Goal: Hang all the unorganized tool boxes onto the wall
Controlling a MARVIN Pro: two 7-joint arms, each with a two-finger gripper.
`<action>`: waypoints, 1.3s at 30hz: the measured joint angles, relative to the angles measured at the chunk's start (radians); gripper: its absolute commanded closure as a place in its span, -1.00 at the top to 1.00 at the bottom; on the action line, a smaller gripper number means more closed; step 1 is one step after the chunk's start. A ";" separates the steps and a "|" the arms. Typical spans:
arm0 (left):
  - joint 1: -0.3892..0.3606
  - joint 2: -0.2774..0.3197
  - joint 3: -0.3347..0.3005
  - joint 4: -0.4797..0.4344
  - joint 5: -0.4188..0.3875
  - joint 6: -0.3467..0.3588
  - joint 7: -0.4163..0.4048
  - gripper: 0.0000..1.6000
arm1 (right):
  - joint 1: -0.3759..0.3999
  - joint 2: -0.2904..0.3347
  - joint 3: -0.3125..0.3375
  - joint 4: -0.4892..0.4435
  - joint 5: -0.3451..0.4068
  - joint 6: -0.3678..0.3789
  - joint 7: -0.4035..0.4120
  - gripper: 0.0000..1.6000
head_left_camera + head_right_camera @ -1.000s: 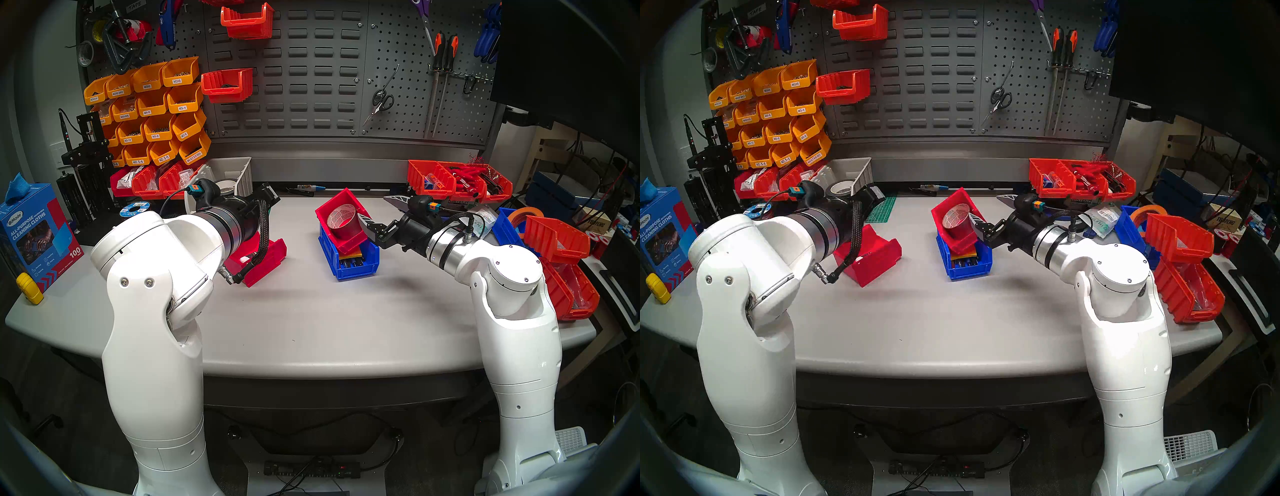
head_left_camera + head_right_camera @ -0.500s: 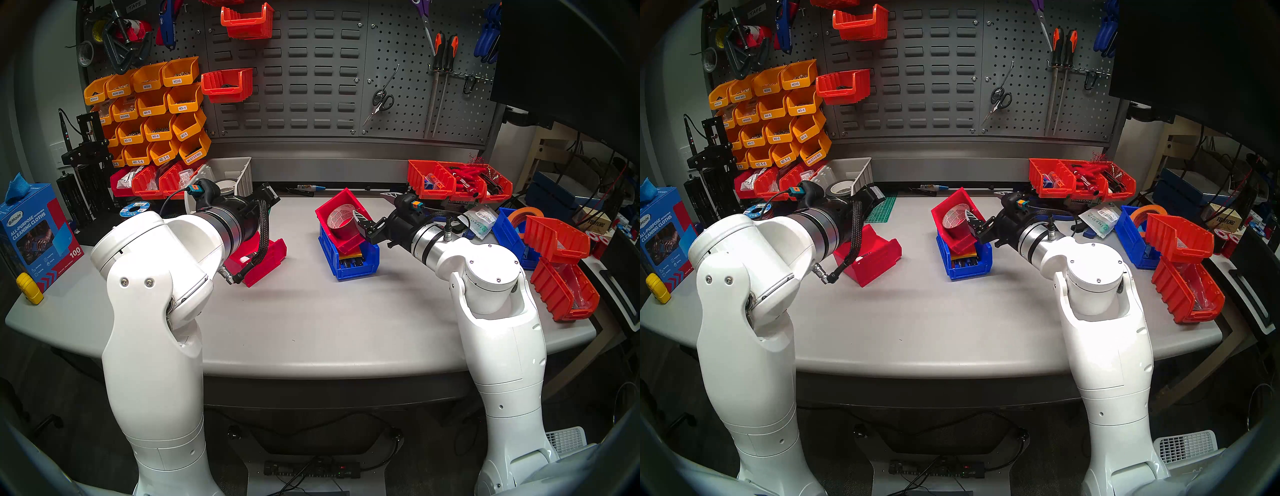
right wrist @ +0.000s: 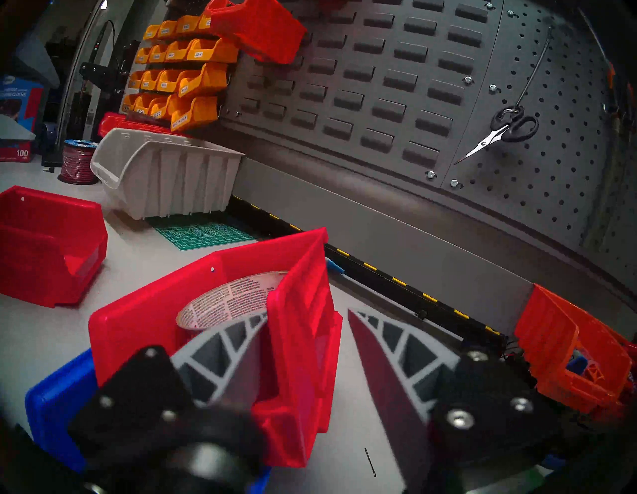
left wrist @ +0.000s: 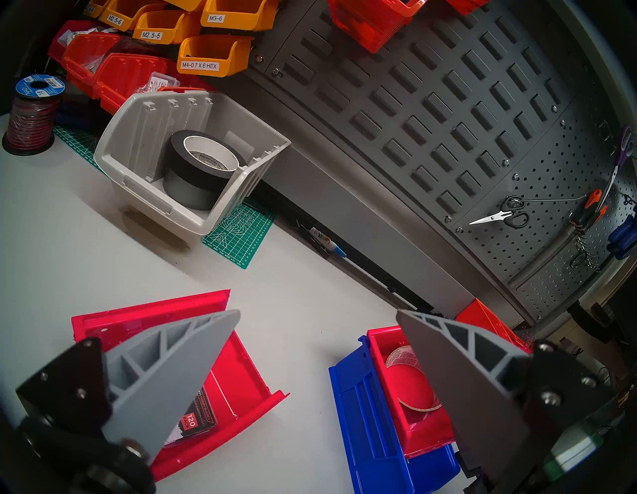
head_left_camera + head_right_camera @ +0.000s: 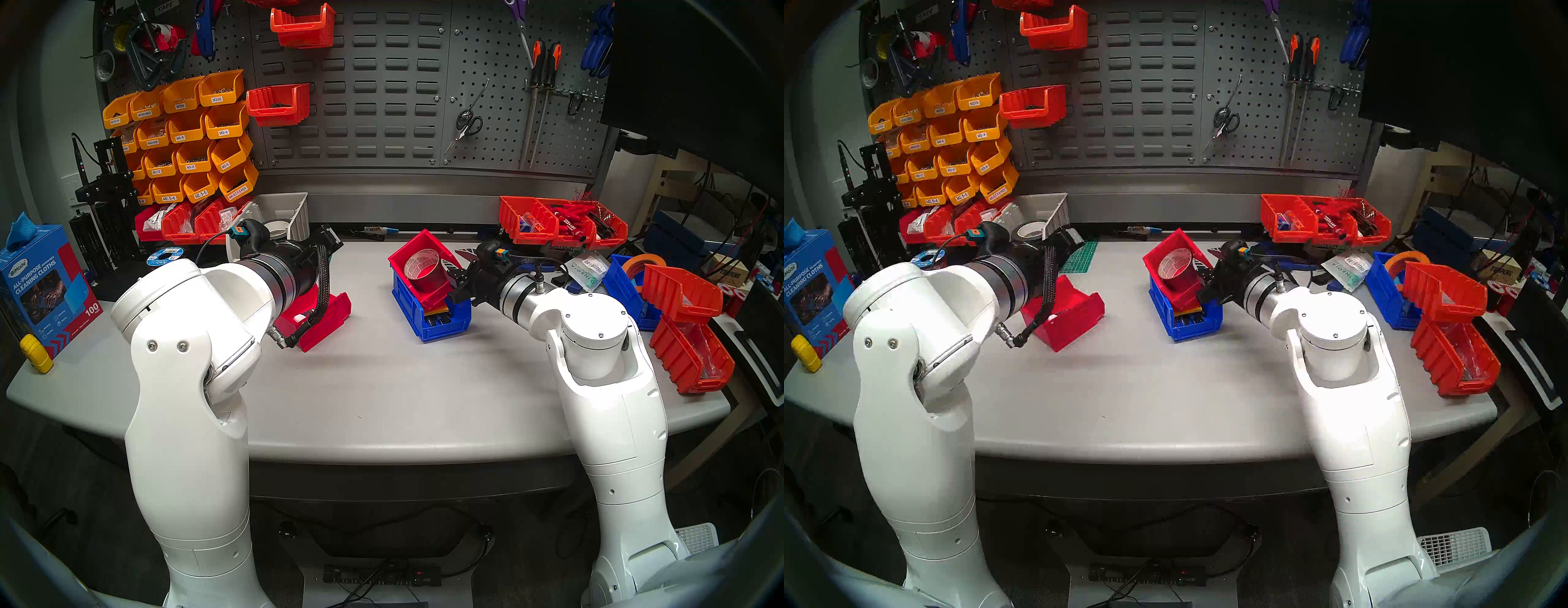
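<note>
A crimson tool box (image 5: 418, 254) holding a tape roll (image 5: 420, 265) lies tilted inside a blue tool box (image 5: 441, 327) at mid-table. My right gripper (image 5: 452, 276) straddles the crimson box's right side wall (image 3: 303, 327). One finger (image 3: 224, 358) is inside against the wall; the outer finger (image 3: 382, 372) is blurred and a narrow gap off it. A second crimson tool box (image 5: 326, 316) lies left of centre. My left gripper (image 4: 317, 310) hangs open over its far end, holding nothing. The grey slotted wall (image 5: 382, 106) stands behind.
Two orange-red bins (image 5: 303, 25) (image 5: 278, 104) hang on the wall beside yellow labelled bins (image 5: 186, 136). A grey bin with tape (image 5: 288, 212) sits back left. Orange-red bins (image 5: 560, 220) (image 5: 683, 297) and a blue bin (image 5: 623, 284) crowd the right side. Scissors (image 5: 469, 123) hang on the pegboard.
My right arm reached left and put its fingers astride the crimson box's side wall, the jaws narrowing. The blue box turned slightly and shifted right. The left arm stayed still.
</note>
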 measured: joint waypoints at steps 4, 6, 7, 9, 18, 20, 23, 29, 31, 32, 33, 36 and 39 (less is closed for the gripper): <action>0.000 0.000 0.000 0.000 0.000 0.000 0.000 1.00 | 0.005 0.001 0.003 0.008 0.002 0.000 0.002 -0.61; 0.000 0.000 0.000 0.000 0.000 0.000 0.000 1.00 | 0.009 0.003 0.005 0.015 0.007 -0.001 0.006 -0.99; 0.000 0.000 0.000 0.000 0.000 0.000 0.000 1.00 | 0.011 0.003 0.006 0.017 0.009 -0.002 0.008 -1.00; 0.000 0.000 0.000 0.000 0.000 0.000 0.000 1.00 | 0.017 0.005 0.009 0.027 0.015 -0.005 0.015 -1.00; 0.000 0.000 0.000 0.000 0.000 0.000 0.000 1.00 | 0.038 0.004 0.031 0.049 0.035 0.024 0.026 -1.00; 0.000 0.000 0.000 0.000 0.000 0.000 0.000 1.00 | 0.044 -0.007 0.043 0.054 0.039 0.052 0.011 -1.00; 0.000 0.000 0.000 0.000 0.000 0.000 0.000 1.00 | 0.057 -0.029 0.067 0.066 0.048 0.102 -0.021 -1.00; 0.000 0.000 0.000 0.000 0.000 0.000 0.000 1.00 | 0.089 -0.061 0.105 0.092 0.060 0.161 -0.075 -1.00; 0.000 0.000 0.000 0.000 0.000 0.000 0.000 1.00 | 0.093 -0.064 0.108 0.094 0.061 0.165 -0.080 -1.00; 0.000 0.000 0.000 0.000 0.000 0.000 0.000 1.00 | 0.098 -0.068 0.111 0.095 0.063 0.170 -0.085 -1.00; 0.000 0.000 0.000 0.000 0.000 0.000 0.000 1.00 | 0.101 -0.070 0.113 0.095 0.064 0.173 -0.088 -1.00; 0.000 0.000 0.000 0.000 0.000 0.000 0.000 1.00 | 0.109 -0.074 0.117 0.095 0.068 0.181 -0.093 -1.00; 0.000 0.000 0.000 0.000 0.000 0.000 0.000 1.00 | 0.119 -0.078 0.121 0.095 0.072 0.189 -0.096 -1.00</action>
